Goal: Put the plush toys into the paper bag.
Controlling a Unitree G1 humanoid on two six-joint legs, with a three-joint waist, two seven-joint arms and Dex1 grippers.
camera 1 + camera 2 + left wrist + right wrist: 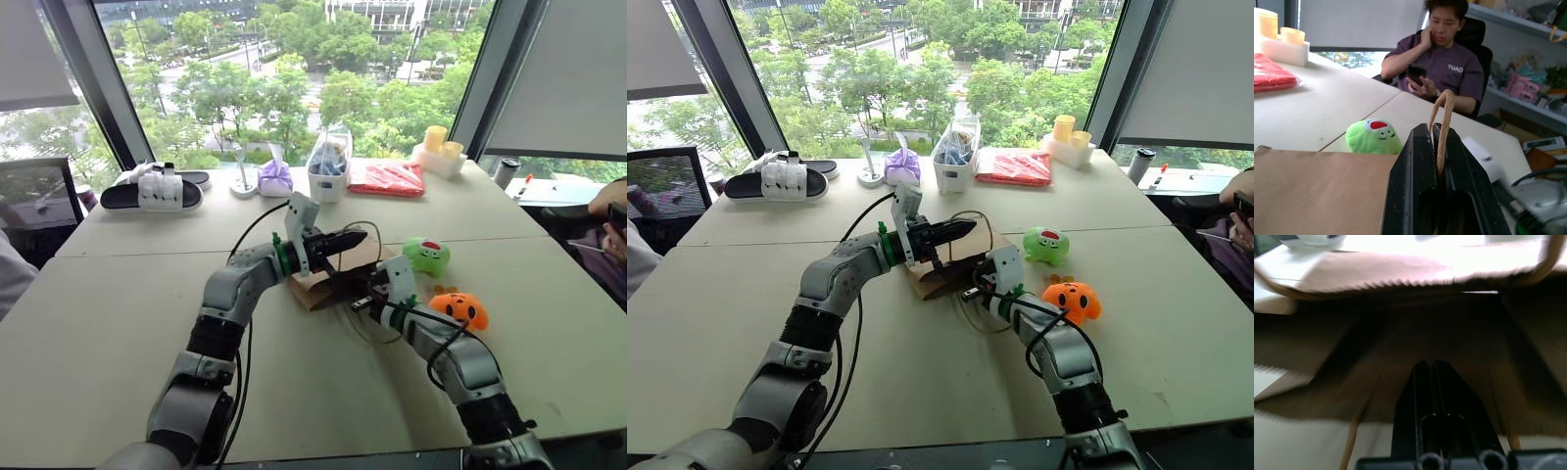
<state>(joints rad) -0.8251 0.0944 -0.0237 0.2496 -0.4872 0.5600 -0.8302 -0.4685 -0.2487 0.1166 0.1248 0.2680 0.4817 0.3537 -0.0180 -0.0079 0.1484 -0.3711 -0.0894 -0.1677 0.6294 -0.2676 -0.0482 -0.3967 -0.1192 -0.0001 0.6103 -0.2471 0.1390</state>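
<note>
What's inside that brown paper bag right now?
The right gripper, fingers shut, pokes into the brown kraft paper bag; its dark inside looks empty, though far corners are hidden. The round green plush toy and orange pumpkin-like plush toy lie outside on the table.

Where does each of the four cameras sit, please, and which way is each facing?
Left eye view: on the head, looking down over both forearms at the paper bag, green plush toy and orange plush toy.
Right eye view: beside it, showing the same scene.
Left wrist view: along the left hand, shut on the bag's cord handle, facing the green toy and a seated person.
Right wrist view: along the shut right hand, looking into the bag's open mouth.
Shared: the bag shows in all four views.
</note>
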